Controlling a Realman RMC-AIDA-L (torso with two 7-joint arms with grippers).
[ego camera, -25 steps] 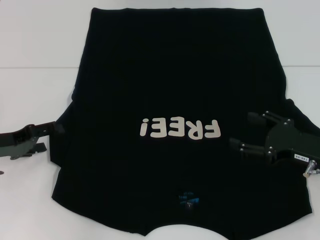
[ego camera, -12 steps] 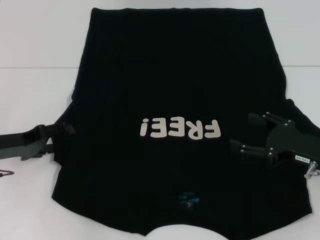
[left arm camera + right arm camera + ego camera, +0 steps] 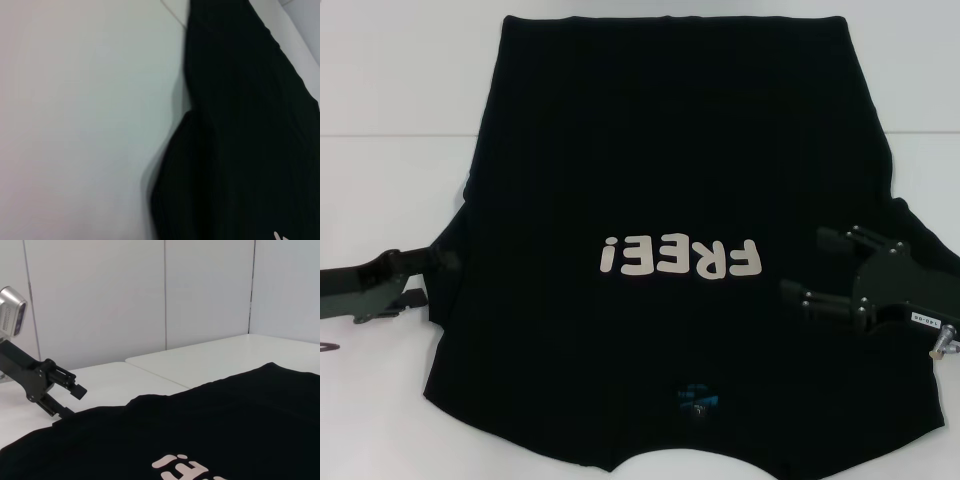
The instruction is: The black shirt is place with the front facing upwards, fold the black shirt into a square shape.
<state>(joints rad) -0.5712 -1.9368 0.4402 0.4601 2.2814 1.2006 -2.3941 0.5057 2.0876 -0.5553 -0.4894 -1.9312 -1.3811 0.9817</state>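
Black shirt (image 3: pixel 670 180) flat on white table (image 3: pixel 390 80); left tool (image 3: pixel 445 262) and right tool (image 3: pixel 810 268) spread, ungrasping.

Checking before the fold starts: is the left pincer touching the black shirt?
Cannot tell. The head view has the left pincer at the black shirt sleeve edge, black against black; the right wrist view suggests it is slightly raised, without showing a plain gap.

Your head camera looks forward and down at the white counter (image 3: pixel 380 90), the large black cloth shirt with cream lettering (image 3: pixel 670 160) filling mid-frame. Your left wrist camera sits close over that shirt's edge (image 3: pixel 240 125). Your right wrist camera looks low across it (image 3: pixel 225 420), catching the left claw (image 3: pixel 72 399) at frame left.
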